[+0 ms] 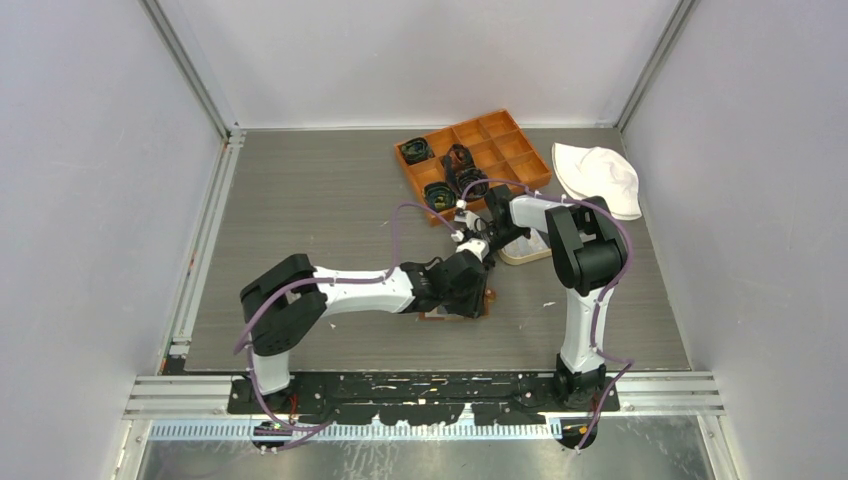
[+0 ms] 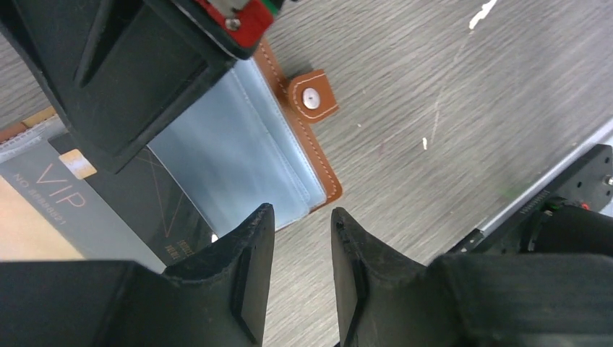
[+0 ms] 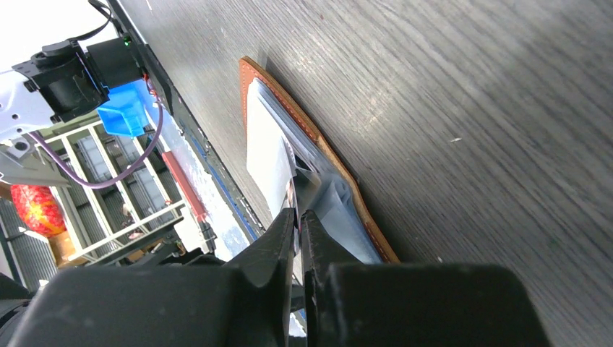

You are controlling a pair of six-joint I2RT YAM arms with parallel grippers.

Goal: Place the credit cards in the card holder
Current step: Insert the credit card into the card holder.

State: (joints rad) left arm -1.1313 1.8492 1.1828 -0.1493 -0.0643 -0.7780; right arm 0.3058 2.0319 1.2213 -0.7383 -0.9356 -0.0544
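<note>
The card holder [image 2: 327, 181] is a brown leather wallet lying open on the table, with clear plastic sleeves and a snap tab [image 2: 312, 97]. A dark credit card [image 2: 155, 199] marked "VIP" lies at an angle across its inner side. My right gripper [image 3: 298, 215] is shut on the thin edge of one of the plastic sleeves of the card holder [image 3: 289, 108]. My left gripper [image 2: 303, 217] is open with nothing between its fingers. It hovers over the holder's near edge and bare table. In the top view both wrists crowd over the holder [image 1: 487, 300].
An orange compartment box [image 1: 475, 160] with dark items stands at the back. A white hat [image 1: 600, 175] lies to its right. A beige tray [image 1: 525, 252] sits partly under the right arm. The table's front rail [image 2: 549, 202] runs close behind the left gripper.
</note>
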